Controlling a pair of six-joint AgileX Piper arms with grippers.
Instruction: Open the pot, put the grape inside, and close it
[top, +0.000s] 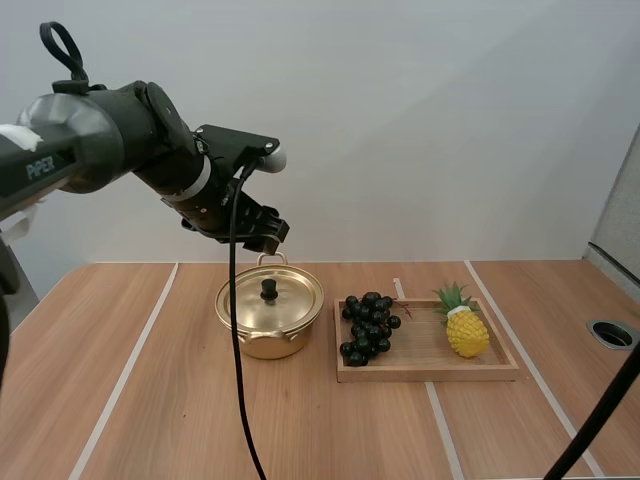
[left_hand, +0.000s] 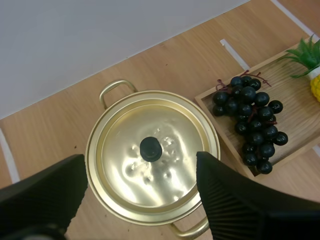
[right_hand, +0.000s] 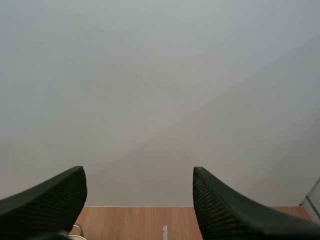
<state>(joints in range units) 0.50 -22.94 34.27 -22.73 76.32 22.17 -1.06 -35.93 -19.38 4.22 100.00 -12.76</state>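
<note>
Our left end effector (top: 262, 230) hangs above the gold pot (top: 270, 325), clear of it, fingers spread wide. In the left wrist view the fingers stand to either side over the lid (left_hand: 125, 165), with its black knob (left_hand: 151, 148) between them. The lid sits closed on the pot. The pot stands on the bench (top: 130, 400), just left of the wooden tray (top: 430, 371). The bunch of grapes (top: 368, 325) lies at the tray's left end, near the pot. A pineapple (top: 466, 332) lies toward its right end. Our right end effector (right_hand: 137, 175) is likewise spread, gripping nothing.
</note>
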